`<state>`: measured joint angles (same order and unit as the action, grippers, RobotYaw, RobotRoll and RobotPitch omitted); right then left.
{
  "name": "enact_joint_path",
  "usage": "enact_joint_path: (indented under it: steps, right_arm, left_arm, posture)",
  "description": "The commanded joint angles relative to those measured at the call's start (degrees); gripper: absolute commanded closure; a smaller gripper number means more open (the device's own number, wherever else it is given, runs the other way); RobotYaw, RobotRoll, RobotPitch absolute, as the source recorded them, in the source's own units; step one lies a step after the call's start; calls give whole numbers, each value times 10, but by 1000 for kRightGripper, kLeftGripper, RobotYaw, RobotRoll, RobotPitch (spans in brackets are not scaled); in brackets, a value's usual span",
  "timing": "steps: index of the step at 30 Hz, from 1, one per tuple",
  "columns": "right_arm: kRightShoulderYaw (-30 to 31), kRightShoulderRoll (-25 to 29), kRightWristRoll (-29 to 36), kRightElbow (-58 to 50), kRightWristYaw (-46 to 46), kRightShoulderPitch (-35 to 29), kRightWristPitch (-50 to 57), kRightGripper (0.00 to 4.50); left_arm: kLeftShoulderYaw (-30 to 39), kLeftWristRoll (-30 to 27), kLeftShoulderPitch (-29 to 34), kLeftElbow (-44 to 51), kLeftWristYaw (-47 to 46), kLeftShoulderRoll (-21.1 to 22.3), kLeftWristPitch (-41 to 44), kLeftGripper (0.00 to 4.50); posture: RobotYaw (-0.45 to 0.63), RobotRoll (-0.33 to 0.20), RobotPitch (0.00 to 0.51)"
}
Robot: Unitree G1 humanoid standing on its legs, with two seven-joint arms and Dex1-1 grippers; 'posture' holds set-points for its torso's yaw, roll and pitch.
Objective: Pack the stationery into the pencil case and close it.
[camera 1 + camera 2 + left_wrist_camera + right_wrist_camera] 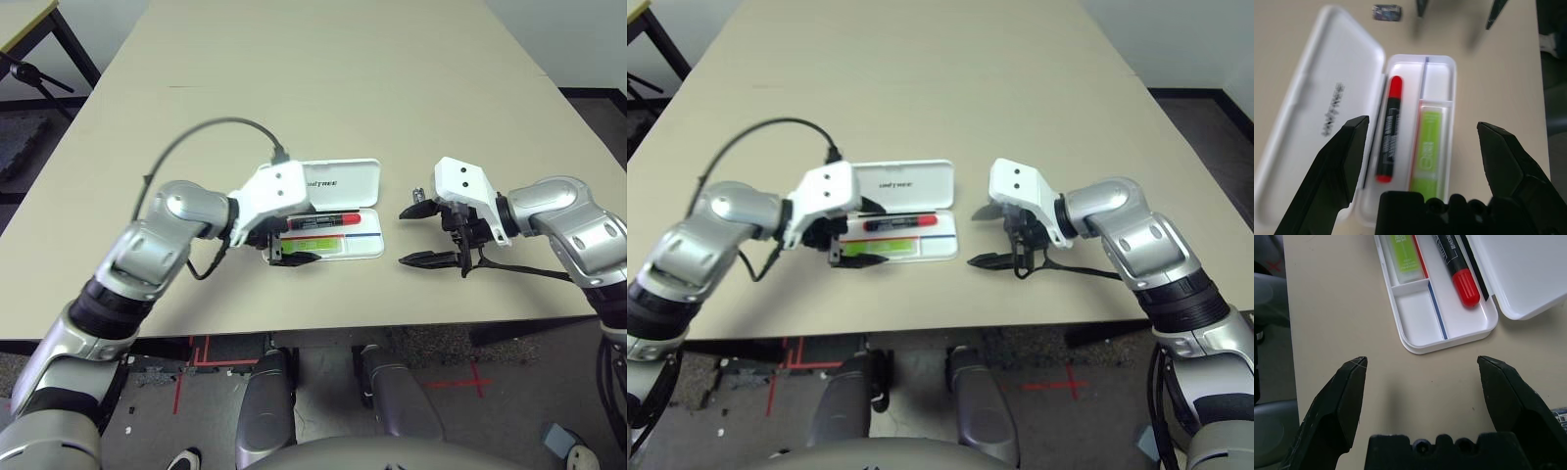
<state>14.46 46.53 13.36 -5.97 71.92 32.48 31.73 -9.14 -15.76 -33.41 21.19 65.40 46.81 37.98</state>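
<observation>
The pencil case [333, 220] is lying open near the middle of the tabletop's [313, 88] near edge, lid folded back. 2 items are sitting inside: the green bar [1426, 152] in 1 compartment, the black marker [1390, 127] beside it. The small dark piece [1387, 12] is resting on the tabletop just beyond the case, so 1 item and the closing appear outstanding. The left gripper [1422, 147] is hovering over the case, jaws spread wide and empty. The right gripper [419, 235] is waiting beside the case, jaws likewise wide and empty.
</observation>
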Motion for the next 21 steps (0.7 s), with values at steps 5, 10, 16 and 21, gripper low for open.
enact_joint_path:
  steps: [5,10,16,21]
  right_arm:
    - [-86,-39,35,-22,-110,-28,77,0]
    - [-172,-97,48,-64,-255,-40,187,0]
    - [-250,-200,35,-79,-440,-2,283,0]
    - [-260,-258,9,-63,-548,17,321,0]
  left_arm:
    - [60,-45,17,14,2,42,14,33]
    - [86,-56,37,12,2,65,13,33]
    - [77,-49,34,-8,0,68,-2,33]
    - [64,-44,16,-23,1,61,-12,33]
  posture:
    - [-116,0,173]
    - [-135,0,178]
    - [-161,0,175]
    - [-174,0,170]
